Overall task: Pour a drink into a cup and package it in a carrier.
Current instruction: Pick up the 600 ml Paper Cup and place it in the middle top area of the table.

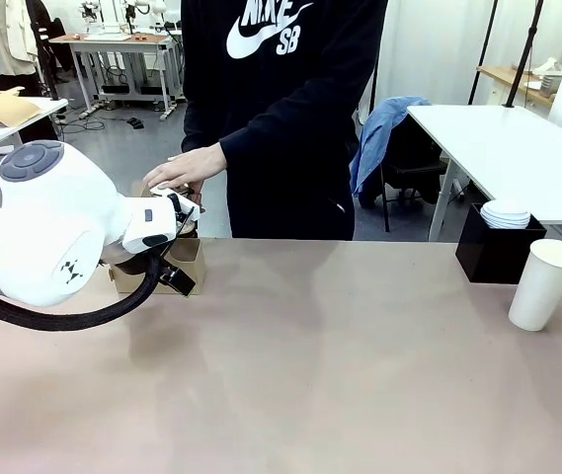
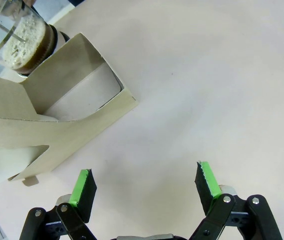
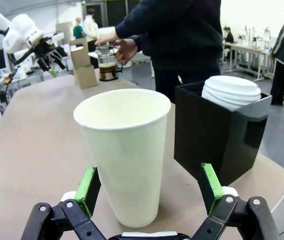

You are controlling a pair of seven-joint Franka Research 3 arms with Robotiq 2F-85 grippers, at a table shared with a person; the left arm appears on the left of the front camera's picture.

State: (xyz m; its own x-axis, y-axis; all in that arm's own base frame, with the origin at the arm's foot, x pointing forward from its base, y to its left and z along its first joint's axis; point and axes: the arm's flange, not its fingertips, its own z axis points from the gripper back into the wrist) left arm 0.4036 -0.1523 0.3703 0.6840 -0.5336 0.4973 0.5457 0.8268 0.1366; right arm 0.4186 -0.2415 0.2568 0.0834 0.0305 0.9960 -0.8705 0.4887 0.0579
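The brown cardboard carrier (image 2: 57, 115) stands on the table just left of and beyond my open left gripper (image 2: 145, 182), which holds nothing. Behind the carrier is the glass carafe (image 2: 19, 37), holding the dark drink with foam on top. A person's hand (image 1: 187, 168) rests on the carafe's top. In the front view my left arm covers part of the carrier (image 1: 184, 255). A tall white paper cup (image 3: 124, 150) stands upright and empty just ahead of the fingers of my open right gripper (image 3: 149, 187), which do not touch it. The same cup (image 1: 547, 283) is at the table's right edge.
A black cube-shaped box (image 1: 498, 252) holding a stack of white lids (image 1: 506, 213) stands just behind the cup, by the far right edge. A white table (image 1: 518, 148) and a chair with a blue cloth (image 1: 384, 138) are beyond. The person stands at the far side.
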